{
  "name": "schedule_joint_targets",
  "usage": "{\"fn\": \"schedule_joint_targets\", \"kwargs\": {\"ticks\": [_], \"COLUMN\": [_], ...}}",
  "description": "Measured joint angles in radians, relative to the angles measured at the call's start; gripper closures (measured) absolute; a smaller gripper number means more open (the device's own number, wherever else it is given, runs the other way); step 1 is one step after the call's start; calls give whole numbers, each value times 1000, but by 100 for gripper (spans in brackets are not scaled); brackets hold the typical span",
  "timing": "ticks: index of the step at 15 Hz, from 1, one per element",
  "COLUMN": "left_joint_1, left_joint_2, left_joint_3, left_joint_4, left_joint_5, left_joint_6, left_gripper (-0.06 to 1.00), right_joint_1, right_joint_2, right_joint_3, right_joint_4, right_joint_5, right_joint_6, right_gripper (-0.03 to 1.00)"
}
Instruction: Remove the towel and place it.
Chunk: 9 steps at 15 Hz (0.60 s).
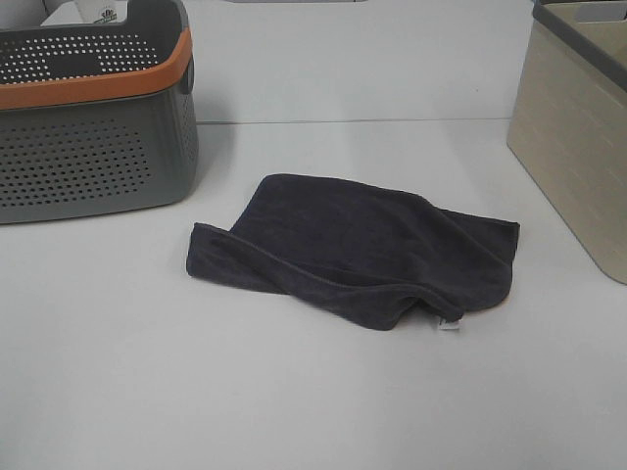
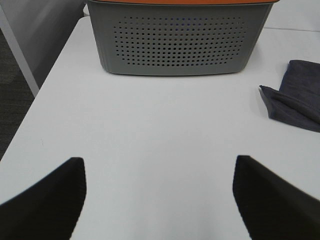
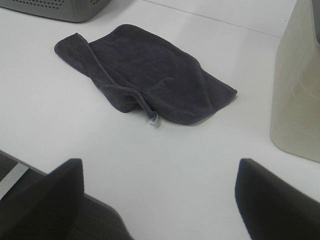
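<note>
Item 1: white table. I see it bearing everything listed below.

Item 2: grey perforated basket with an orange rim band, standing upright at the far left of the towel, apart from it.

Item 3: beige bin with a dark rim, standing at the far right of the towel, also apart from it.

Item 4: the towel, dark charcoal terry, lying loosely folded and rumpled on the table between basket and bin; nothing grips it.

Item 5: left gripper, which I read as hovering over bare table, basket-side of the towel, fingers spread wide, nothing between them.

Item 6: right gripper, near side of the towel, fingers likewise spread wide, empty.

Item 7: small white tag at the towel's near corner, bin side.
</note>
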State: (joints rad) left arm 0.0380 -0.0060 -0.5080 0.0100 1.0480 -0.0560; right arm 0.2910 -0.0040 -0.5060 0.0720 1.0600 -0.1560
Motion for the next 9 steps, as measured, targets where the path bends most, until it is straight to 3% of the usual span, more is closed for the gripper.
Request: {"fn": "schedule_joint_targets", "kwargs": {"ticks": [2,5,9], "left_joint_1": [0,0,0], "left_joint_2": [0,0,0], "left_joint_3": [0,0,0], "left_joint_4": [0,0,0], "left_joint_5": [0,0,0], "left_joint_6": [0,0,0], "left_gripper": [19,19,19], "right_joint_1": [-32,-160,-203], "right_joint_2": [0,0,0], "right_joint_3": [0,0,0], "right_joint_4": [1,1,1], "right_joint_5": [0,0,0], "right_joint_6": [0,0,0], "right_gripper": [16,16,16]}}
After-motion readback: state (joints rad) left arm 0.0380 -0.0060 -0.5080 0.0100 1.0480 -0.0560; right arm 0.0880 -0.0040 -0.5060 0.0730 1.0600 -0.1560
